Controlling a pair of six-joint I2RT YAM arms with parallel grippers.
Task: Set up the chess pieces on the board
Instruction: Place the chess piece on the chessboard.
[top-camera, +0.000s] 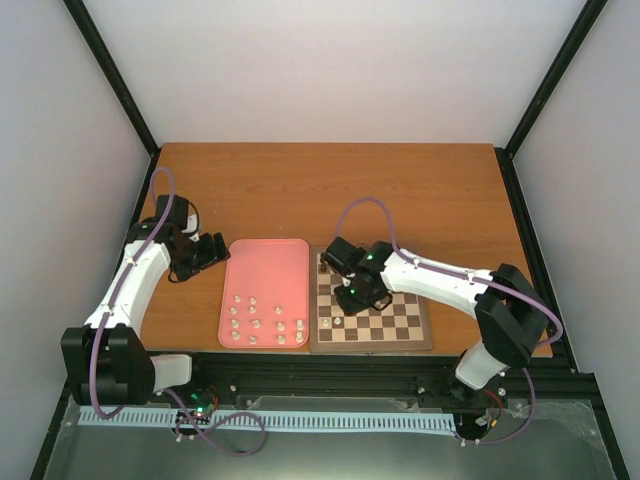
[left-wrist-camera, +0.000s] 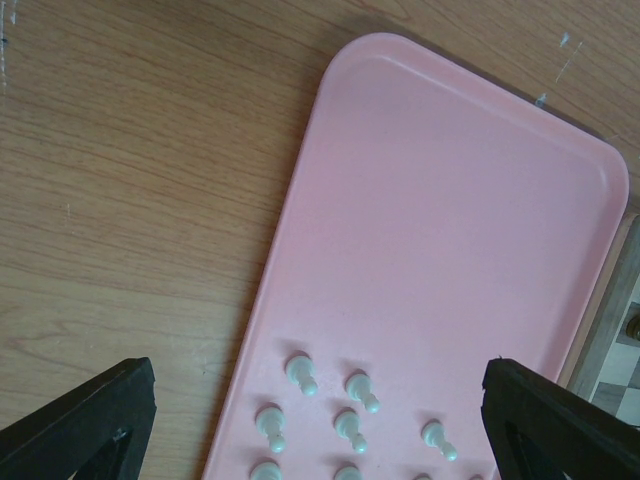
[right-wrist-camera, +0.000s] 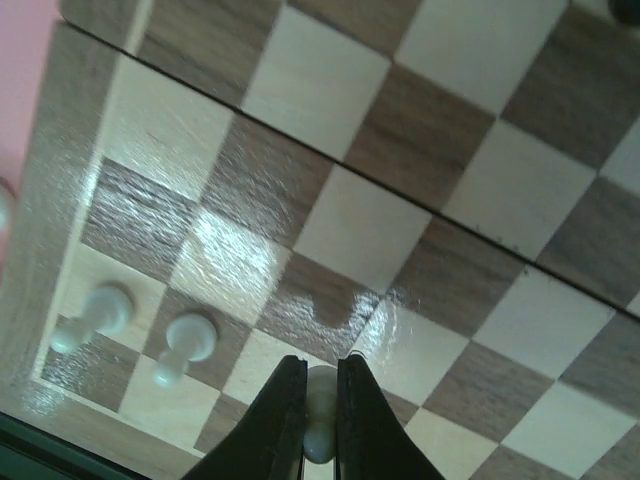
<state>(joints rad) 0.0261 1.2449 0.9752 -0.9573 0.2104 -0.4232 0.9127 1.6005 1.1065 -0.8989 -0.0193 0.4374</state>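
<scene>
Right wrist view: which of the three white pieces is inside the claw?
The bottom-centre piece, pinched in the shut right claw; the other two stand free toward the left.

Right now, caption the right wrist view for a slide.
Right gripper pinches a white piece over the board beside two placed pieces.

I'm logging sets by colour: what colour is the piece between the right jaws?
Cream-white; the chess piece shows best in the right wrist view.

White-shelled left arm (top-camera: 128, 290) and right arm (top-camera: 440, 282) show black joints (top-camera: 515, 322), purple cables (top-camera: 352, 208) and black tapered fingers (right-wrist-camera: 275, 425).
</scene>
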